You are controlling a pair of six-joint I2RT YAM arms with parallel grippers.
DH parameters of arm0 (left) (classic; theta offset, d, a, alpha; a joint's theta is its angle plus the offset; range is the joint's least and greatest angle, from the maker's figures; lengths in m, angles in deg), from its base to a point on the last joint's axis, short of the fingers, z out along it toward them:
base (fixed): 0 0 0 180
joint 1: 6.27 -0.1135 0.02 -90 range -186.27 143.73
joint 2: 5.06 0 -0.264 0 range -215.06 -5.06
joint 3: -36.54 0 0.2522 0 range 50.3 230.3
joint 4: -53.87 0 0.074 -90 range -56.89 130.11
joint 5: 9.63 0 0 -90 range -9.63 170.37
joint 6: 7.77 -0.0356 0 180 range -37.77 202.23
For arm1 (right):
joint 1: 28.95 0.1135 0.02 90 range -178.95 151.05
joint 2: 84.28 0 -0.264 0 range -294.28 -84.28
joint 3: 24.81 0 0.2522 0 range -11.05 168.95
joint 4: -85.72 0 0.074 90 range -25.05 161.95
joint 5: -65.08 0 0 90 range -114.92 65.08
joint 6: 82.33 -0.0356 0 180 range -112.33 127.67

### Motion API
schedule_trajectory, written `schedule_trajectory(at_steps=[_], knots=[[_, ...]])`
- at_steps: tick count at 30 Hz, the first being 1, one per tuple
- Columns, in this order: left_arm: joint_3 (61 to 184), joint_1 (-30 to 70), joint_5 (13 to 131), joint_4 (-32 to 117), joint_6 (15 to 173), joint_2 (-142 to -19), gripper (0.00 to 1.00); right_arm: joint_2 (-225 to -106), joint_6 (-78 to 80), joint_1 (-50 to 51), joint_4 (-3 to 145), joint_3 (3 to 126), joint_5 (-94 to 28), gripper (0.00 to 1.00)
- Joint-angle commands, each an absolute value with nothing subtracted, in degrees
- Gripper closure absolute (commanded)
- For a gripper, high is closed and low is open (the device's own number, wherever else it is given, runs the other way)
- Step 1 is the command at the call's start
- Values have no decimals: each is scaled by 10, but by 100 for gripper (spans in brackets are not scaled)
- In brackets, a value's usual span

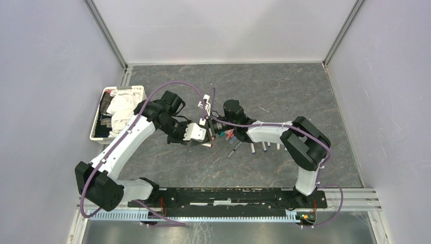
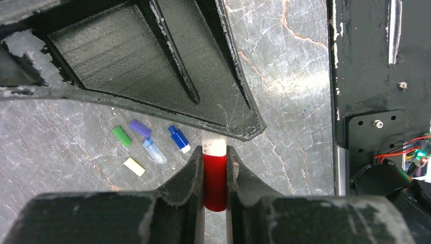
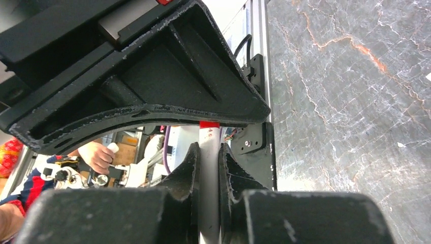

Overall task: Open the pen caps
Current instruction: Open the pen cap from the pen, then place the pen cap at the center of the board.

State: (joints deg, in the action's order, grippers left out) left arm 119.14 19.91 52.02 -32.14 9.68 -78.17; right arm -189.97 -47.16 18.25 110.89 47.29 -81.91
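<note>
— Left gripper (image 2: 214, 158)?
— Pressed together on red cap (image 2: 214, 184), pinching it from both sides. White barrel (image 2: 214, 148) straight beyond, joined to this cap.
— Right gripper (image 3: 208, 152)?
— Closed tight around same white barrel, with a bit of red showing past the fingertips.
— Where exactly, seen from above?
— Held between both grippers, over the middle of surface (image 1: 284, 91).
— And further out?
— Lying loose left of barrel: green cap (image 2: 121, 136), purple cap (image 2: 140, 128), blue cap (image 2: 178, 138), yellow cap (image 2: 134, 166), near each other, not touching. More pens (image 1: 252, 148) lying beside right arm. White basket (image 1: 95, 124) at left edge.
</note>
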Motion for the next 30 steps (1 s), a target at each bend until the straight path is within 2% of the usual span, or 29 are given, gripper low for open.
schedule_trajectory(at_steps=[1,5,10,16,24,30], knots=[[1199,198,597,-321,57,-776,98,-1863,-396,169,1043,451,-855,100],[1198,189,664,-320,28,-778,98,-1826,-263,140,896,427,-837,100],[1230,105,683,-328,-34,-801,98,-1778,-179,106,800,371,-818,100],[1238,64,617,-295,-10,-823,98,-1718,-137,74,758,346,-766,100],[1129,66,517,-101,170,-866,98,-1586,-109,27,690,312,-530,100],[1087,70,566,27,219,-937,98,-1481,-111,-20,660,255,-379,100]])
